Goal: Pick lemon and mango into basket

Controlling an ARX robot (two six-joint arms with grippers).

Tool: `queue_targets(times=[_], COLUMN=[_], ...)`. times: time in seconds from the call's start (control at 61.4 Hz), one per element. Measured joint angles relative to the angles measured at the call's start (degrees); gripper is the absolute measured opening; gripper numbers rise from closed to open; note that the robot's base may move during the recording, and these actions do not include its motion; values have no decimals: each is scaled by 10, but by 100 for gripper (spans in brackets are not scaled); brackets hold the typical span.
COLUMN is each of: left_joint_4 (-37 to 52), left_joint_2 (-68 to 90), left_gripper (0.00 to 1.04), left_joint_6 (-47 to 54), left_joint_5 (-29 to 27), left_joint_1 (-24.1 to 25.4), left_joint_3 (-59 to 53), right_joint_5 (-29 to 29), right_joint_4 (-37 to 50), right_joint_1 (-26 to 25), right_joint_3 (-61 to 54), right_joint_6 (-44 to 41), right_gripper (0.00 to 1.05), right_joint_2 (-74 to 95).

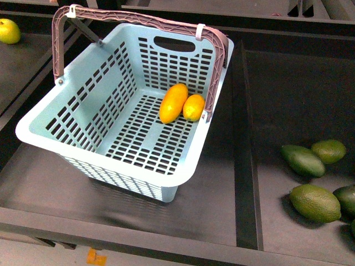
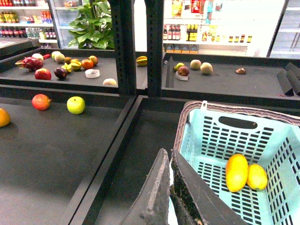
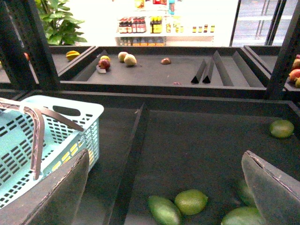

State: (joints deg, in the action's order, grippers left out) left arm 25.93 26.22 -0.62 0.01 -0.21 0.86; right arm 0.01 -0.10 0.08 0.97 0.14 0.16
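The turquoise basket (image 1: 44, 124) stands on the dark shelf with its brown-grey handle (image 1: 138, 21) raised. On its slotted floor, by the right wall, the long yellow-orange mango (image 1: 173, 102) and the shorter lemon (image 1: 193, 107) lie side by side, touching. Neither gripper appears in the front view. In the left wrist view my left gripper (image 2: 168, 152) is shut and empty, just outside the basket's rim (image 2: 187, 122), with the mango (image 2: 236, 172) and lemon (image 2: 257, 176) beyond it. My right gripper (image 3: 165, 153) is open and empty over the bin beside the basket (image 3: 89, 112).
Several dark green oval fruits (image 1: 302, 160) lie in the right-hand bin, behind a raised divider (image 1: 247, 149). A pale yellow-green round fruit (image 1: 8, 30) sits at the far left. In the left wrist view a green apple (image 2: 76, 105) and a red fruit (image 2: 41, 101) lie in the left bin.
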Motion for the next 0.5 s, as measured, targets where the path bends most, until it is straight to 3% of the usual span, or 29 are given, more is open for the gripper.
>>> queue_targets(times=[0.505], left_joint_4=[-135], left_joint_2=[-138], left_gripper=[3], left_joint_6=[0], left_joint_5=[0], left_joint_1=[0], left_joint_3=[0], right_joint_5=[0], right_joint_4=[0], right_joint_1=[0], right_joint_3=[0], right_joint_6=[0], right_gripper=[96], right_joint_2=[0])
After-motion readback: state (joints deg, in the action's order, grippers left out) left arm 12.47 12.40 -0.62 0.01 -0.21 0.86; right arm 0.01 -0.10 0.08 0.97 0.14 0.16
